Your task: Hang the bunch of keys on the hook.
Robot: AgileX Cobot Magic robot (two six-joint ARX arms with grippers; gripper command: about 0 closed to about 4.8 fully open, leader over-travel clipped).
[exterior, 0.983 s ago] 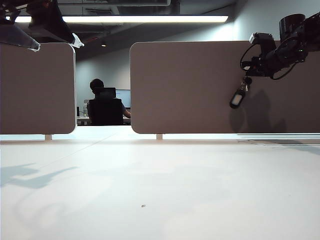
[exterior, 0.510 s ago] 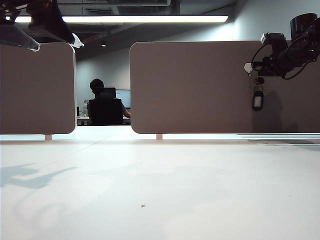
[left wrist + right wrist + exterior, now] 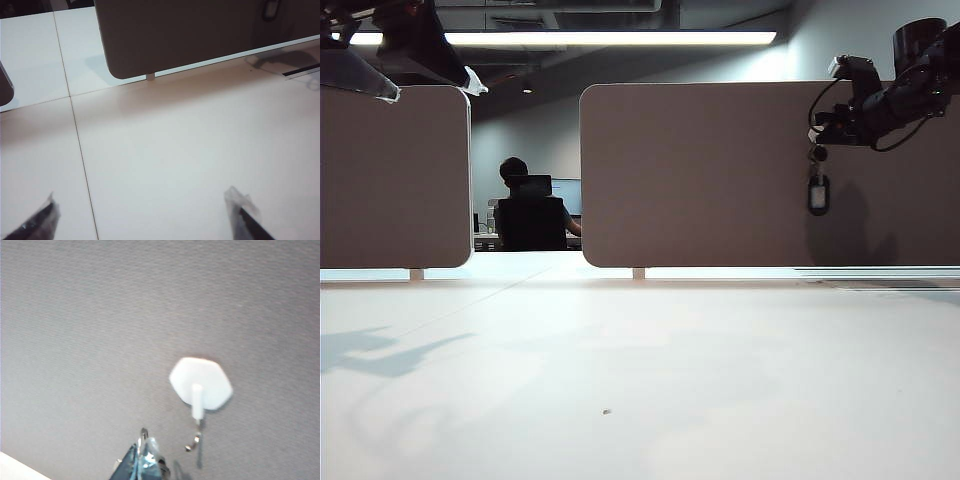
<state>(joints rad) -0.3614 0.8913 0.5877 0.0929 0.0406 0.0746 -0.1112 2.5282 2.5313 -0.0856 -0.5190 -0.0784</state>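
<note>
The right gripper's [image 3: 817, 138] fingers [image 3: 142, 460] were pressed together, pinching the top of the bunch of keys [image 3: 817, 185], which hung straight down below them, high in front of the brown panel [image 3: 720, 170]. The left gripper's [image 3: 145, 217] fingers stood spread wide and empty above the bare white surface [image 3: 640, 370], well away from the work. The keys were lifted and carried to the panel, but not yet hung: in the right wrist view the hook [image 3: 201, 385] sat just beside the fingertips, its prong apparently free. Slipping the ring over the prong and letting go remained.
</note>
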